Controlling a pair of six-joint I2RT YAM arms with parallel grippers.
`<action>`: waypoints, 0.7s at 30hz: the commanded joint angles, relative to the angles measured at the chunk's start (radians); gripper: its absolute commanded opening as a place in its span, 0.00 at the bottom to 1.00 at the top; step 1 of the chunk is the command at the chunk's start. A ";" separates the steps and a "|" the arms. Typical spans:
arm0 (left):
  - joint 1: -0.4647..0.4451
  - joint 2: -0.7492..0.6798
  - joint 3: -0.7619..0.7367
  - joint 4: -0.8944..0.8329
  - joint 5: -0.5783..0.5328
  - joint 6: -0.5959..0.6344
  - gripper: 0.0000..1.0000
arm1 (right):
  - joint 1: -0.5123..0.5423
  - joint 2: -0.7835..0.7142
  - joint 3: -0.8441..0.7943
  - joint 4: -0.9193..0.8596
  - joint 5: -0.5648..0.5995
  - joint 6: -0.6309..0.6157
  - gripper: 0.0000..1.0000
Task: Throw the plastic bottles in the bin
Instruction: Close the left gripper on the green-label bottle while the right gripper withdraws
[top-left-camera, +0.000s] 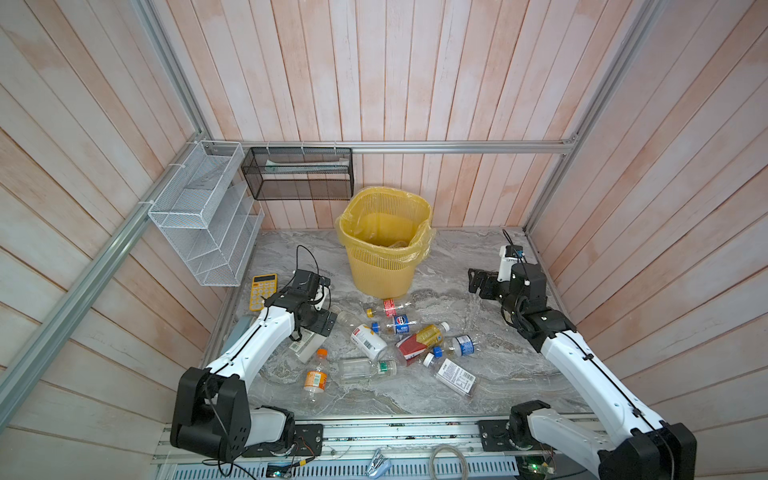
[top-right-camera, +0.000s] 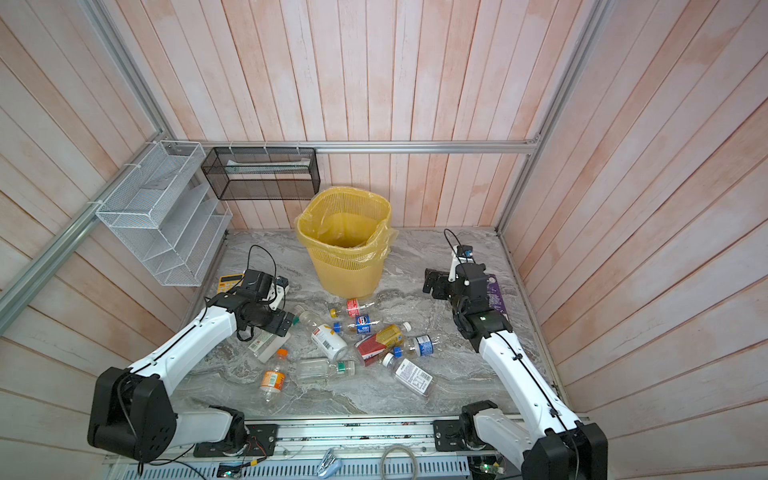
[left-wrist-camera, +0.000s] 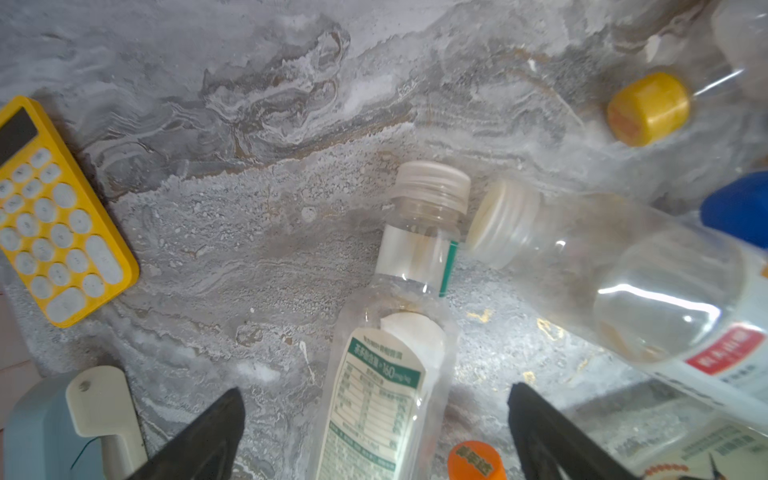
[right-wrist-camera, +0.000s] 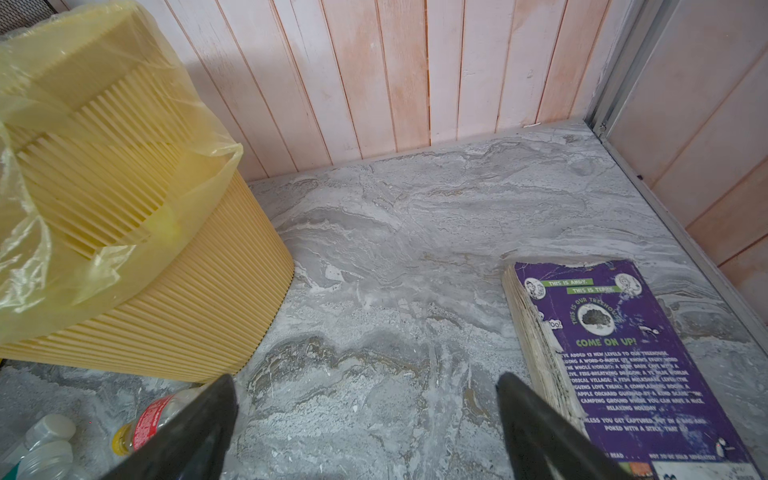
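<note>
Left fingers (left-wrist-camera: 199, 436) spread wide, green-label bottle (left-wrist-camera: 386, 374) lying on bench (left-wrist-camera: 249, 187) between them, not gripped yet. I'd drop lower, pinch mid-body, mind neighbour bottle (left-wrist-camera: 623, 270) by its cap. My right fingers (right-wrist-camera: 187, 432) apart too, empty, near bin (top-left-camera: 384, 270). Other bottles (top-left-camera: 415, 345) heaped mid-bench.

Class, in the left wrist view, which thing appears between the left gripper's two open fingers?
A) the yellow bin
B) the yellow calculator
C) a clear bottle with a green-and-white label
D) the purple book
C: the clear bottle with the green-and-white label lies between the fingers of the open left gripper, while the calculator lies outside them.
</note>
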 joint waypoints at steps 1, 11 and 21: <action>0.012 0.051 0.009 0.025 0.029 0.018 1.00 | -0.013 -0.007 -0.013 0.018 0.001 -0.026 0.98; 0.017 0.121 0.000 0.021 0.053 0.026 1.00 | -0.046 -0.014 -0.028 0.017 -0.014 -0.043 0.99; 0.021 0.231 0.016 0.003 0.009 0.023 1.00 | -0.065 0.001 -0.041 0.032 -0.025 -0.053 0.99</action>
